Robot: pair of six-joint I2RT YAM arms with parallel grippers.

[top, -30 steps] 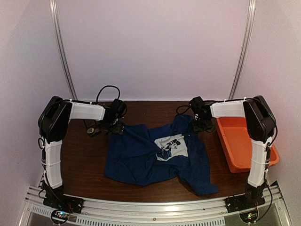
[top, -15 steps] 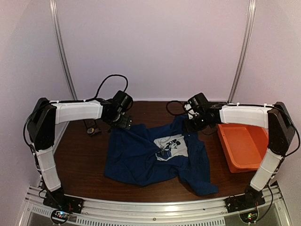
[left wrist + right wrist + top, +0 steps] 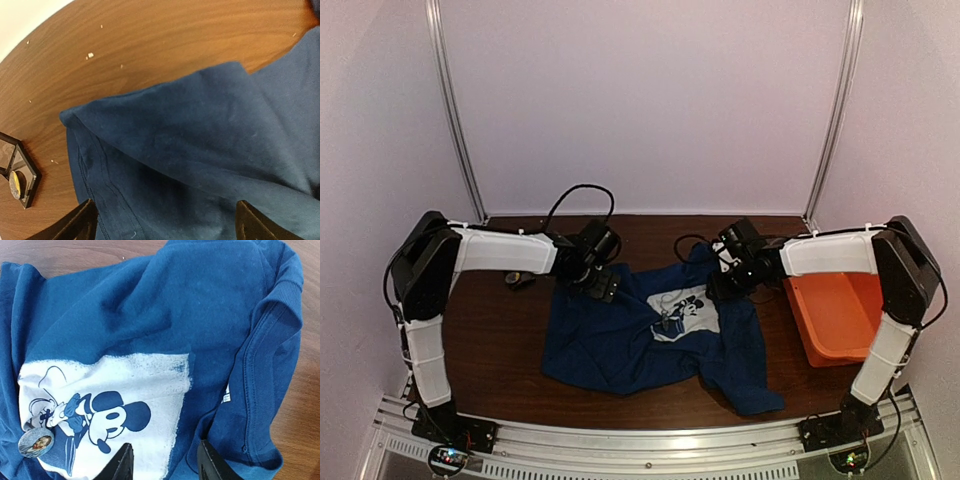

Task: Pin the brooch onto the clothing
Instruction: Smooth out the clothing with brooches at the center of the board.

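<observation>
brooch [image 3: 35, 444] lying on t-shirt [image 3: 150, 315] | left gripper [image 3: 162, 225] fingers wide apart | right gripper [image 3: 165, 462] fingers apart

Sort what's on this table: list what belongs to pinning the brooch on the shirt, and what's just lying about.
Belongs to the job: brooch; navy T-shirt.
Just lying about: orange tub; small black box, lying open beside the shirt.

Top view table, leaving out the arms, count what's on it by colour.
Navy blue: 1, the short-sleeved T-shirt
Orange: 1, the plastic tub
Black: 1, the small hinged box
Silvery-grey: 1, the tiny round brooch
Total: 4
</observation>
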